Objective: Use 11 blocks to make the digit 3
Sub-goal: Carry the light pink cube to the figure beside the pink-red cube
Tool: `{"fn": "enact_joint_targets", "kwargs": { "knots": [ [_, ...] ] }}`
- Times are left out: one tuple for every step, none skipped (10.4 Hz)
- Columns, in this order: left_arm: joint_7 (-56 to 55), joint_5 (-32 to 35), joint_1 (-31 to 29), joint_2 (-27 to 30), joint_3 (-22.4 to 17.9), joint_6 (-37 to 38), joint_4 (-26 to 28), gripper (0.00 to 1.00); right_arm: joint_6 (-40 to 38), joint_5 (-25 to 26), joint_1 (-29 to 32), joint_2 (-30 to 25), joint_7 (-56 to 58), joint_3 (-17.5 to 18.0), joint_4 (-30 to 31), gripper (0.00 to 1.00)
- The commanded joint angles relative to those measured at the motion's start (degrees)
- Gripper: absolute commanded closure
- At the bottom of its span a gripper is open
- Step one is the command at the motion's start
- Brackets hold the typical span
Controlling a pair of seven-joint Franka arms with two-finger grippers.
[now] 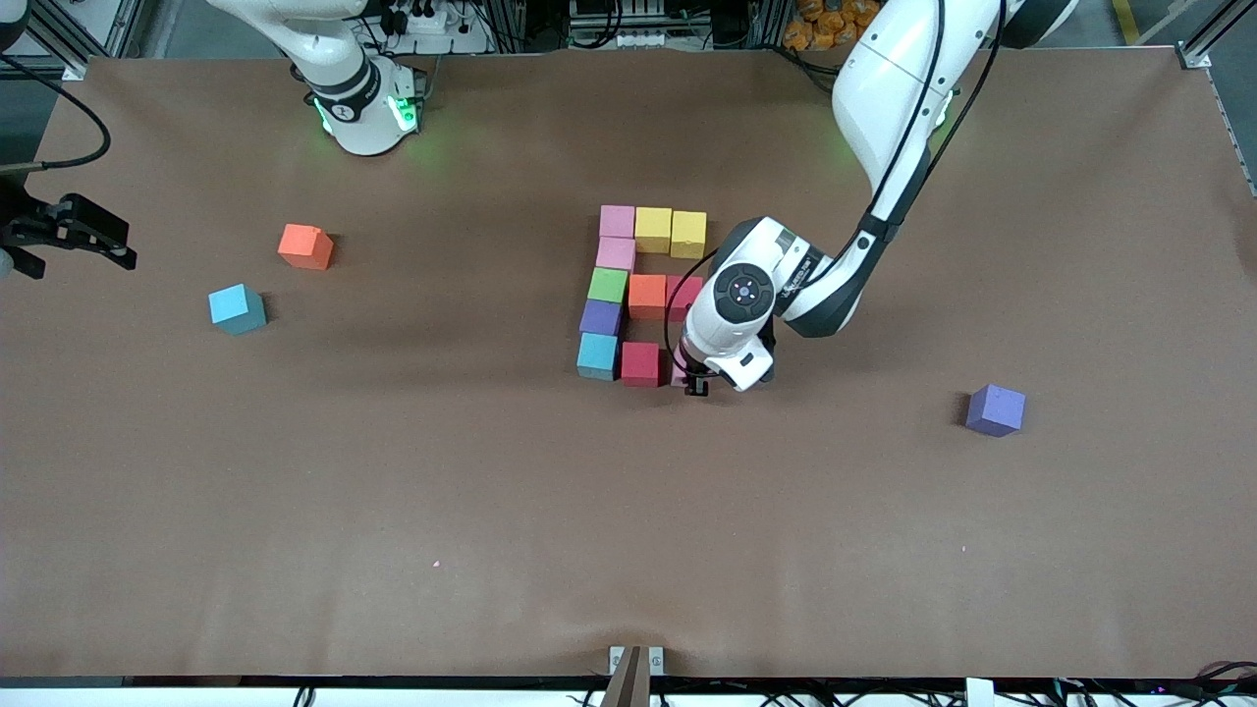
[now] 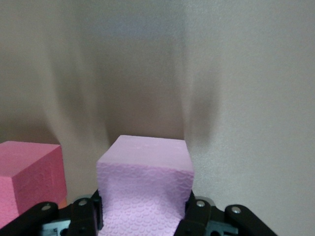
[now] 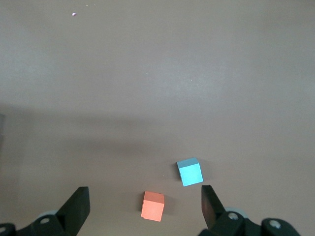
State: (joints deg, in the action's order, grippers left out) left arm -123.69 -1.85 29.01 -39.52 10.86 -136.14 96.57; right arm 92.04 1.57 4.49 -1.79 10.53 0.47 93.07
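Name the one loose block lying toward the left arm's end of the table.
The purple block; the loose orange and cyan ones lie toward the right arm's end.

Three stray blocks [image 1: 305,246] lie well apart from the figure [image 1: 643,295].

The table [image 1: 393,511] is seen from high across it, facing the bases. The left wrist view is pressed close to a pink block [image 2: 145,189]; the right wrist view looks down from well above, sharing the orange block [image 3: 153,206] and cyan block [image 3: 190,172] at the front view's upper left.
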Motion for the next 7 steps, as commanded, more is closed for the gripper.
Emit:
{"fn": "enact_joint_targets", "kwargs": {
  "knots": [
    [-0.3,-1.3,1.9,-1.8,-1.6,1.1,-3.8,0.76,0.9,-0.1,0.3,-1.7,0.5,0.1,1.7,0.0],
    [-0.3,-1.5,2.3,-2.1,-1.9,1.1,-4.5,0.76,0.9,-0.1,0.3,-1.7,0.5,0.1,1.8,0.0],
    [-0.4,-1.5,2.8,-2.1,-2.2,1.1,-4.6,0.76,0.9,0.0,0.3,-1.6,0.6,0.1,1.8,0.0],
    [-0.3,-1.5,3.4,-2.5,-2.8,1.1,-4.6,0.76,1.3,0.2,0.3,-1.6,0.6,0.0,1.7,0.0],
    [-0.4,-1.5,4.2,-3.0,-3.3,1.1,-5.0,0.76,1.3,0.2,0.4,-1.7,0.6,0.0,1.7,0.0],
    [-0.6,-1.5,4.8,-3.5,-3.7,1.1,-5.5,0.76,1.3,0.2,0.4,-1.7,0.6,0.0,1.7,0.0],
    [-0.6,-1.7,4.9,-3.7,-3.9,1.9,-6.0,0.76,1.4,0.3,0.3,-1.6,0.6,0.0,1.7,0.0]
  ]
}}
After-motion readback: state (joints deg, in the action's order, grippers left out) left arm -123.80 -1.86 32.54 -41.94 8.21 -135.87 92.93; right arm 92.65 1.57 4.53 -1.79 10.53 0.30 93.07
